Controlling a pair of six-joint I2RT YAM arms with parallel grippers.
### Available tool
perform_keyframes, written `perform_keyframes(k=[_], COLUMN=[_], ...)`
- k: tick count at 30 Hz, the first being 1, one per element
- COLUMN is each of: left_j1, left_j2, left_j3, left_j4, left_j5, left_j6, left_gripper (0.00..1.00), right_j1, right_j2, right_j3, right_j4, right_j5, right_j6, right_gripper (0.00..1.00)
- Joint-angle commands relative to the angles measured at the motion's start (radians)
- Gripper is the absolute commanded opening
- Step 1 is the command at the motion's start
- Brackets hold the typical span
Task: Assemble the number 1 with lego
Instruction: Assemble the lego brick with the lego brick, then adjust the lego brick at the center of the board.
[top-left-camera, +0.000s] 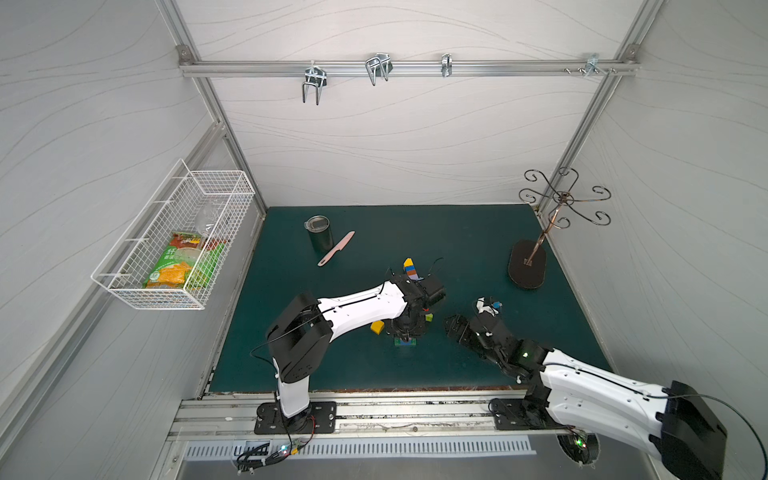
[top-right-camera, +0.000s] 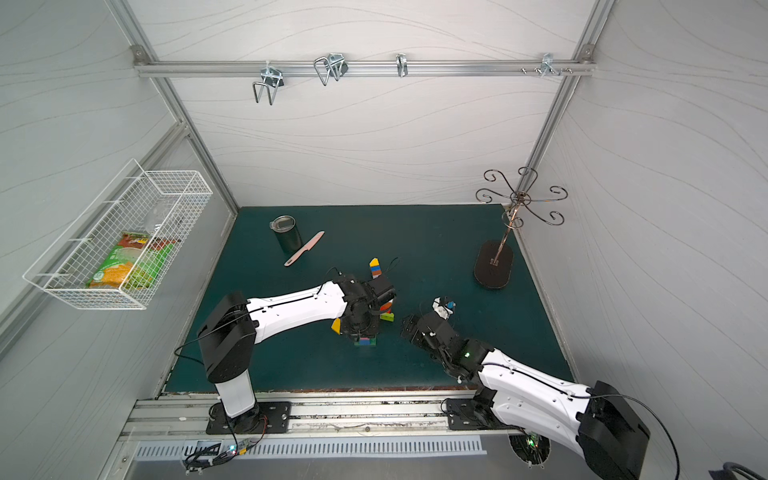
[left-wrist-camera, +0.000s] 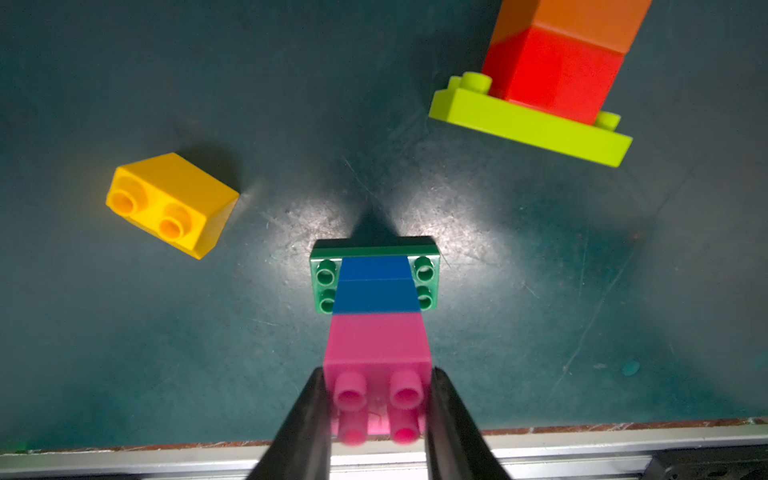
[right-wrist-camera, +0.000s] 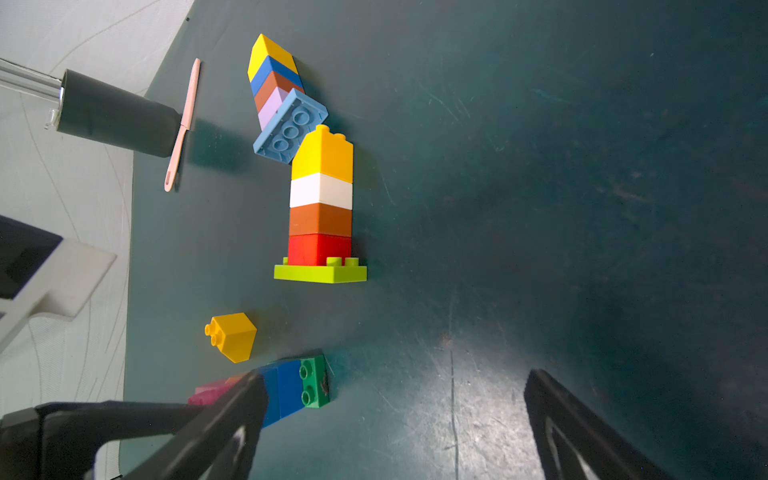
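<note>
Left wrist view, nearest item first: my left gripper (left-wrist-camera: 377, 374) is clenched on the pink brick (left-wrist-camera: 376, 340), one finger against each side wall. Below it comes blue brickwork (left-wrist-camera: 376, 286) (one brick or two, I cannot tell), seated on the green brick (left-wrist-camera: 374, 248), which rests on the mat (left-wrist-camera: 124, 332). Off this gripper's left side, apart from the stack, a loose yellow brick (left-wrist-camera: 174, 199) lies tipped over. Off its right side and slightly farther out, a lime brick (left-wrist-camera: 528, 124) carries a red brick (left-wrist-camera: 552, 75) with an orange brick (left-wrist-camera: 582, 20) above. My right gripper (right-wrist-camera: 392, 388) hangs released, nothing between its fingers, near that green-based stack. Farthest out, a toppled column (right-wrist-camera: 274, 79) lies on the mat, its end on a light blue brick (right-wrist-camera: 291, 129).
</note>
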Motion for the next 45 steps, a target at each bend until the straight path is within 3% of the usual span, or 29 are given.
perform_keyframes(k=[1,9,14,36,38,39,43,45], left_j1=[0.0,0.001,-0.003,-0.01,-0.011,-0.011,-0.01,-0.009], left_j2=[0.174,0.133,0.094,-0.047,-0.079,-0.097,-0.208,-0.282], left_j3=[-0.135,-0.076,-0.018,0.127,0.127,0.124,0.086,0.044], left_j4=[0.106,0.013,-0.05,-0.129,-0.132,-0.135,-0.143,-0.136], left_j5=[0.079,0.011,-0.013,-0.029,-0.031,-0.036,-0.07,-0.088], left_j6=[0.059,0.053,0.044,0.025,0.017,0.014,-0.007,-0.021], left_gripper=[0.0,0.0,0.19,0.72,0.81,0.98,1.0,1.0], right_j1=[-0.006,-0.006,-0.006,-0.006,-0.006,-0.006,-0.006,-0.006], right_j2=[-0.006,0.016,0.014,0.012,0.022,0.028,0.097,0.137], right_j3=[0.001,0.017,0.03,0.035,0.035,0.036,0.067,0.067], right_j4=[-0.012,-0.005,-0.021,-0.04,-0.028,-0.021,0.001,0.056], right_j5=[0.016,-0.001,-0.004,-0.05,-0.07,-0.085,-0.186,-0.256], right_j6=[-0.01,-0.038,-0.061,-0.077,-0.081,-0.087,-0.099,-0.097], right_gripper=[0.99,0.99,0.99,0.99,0.99,0.99,0.96,0.84])
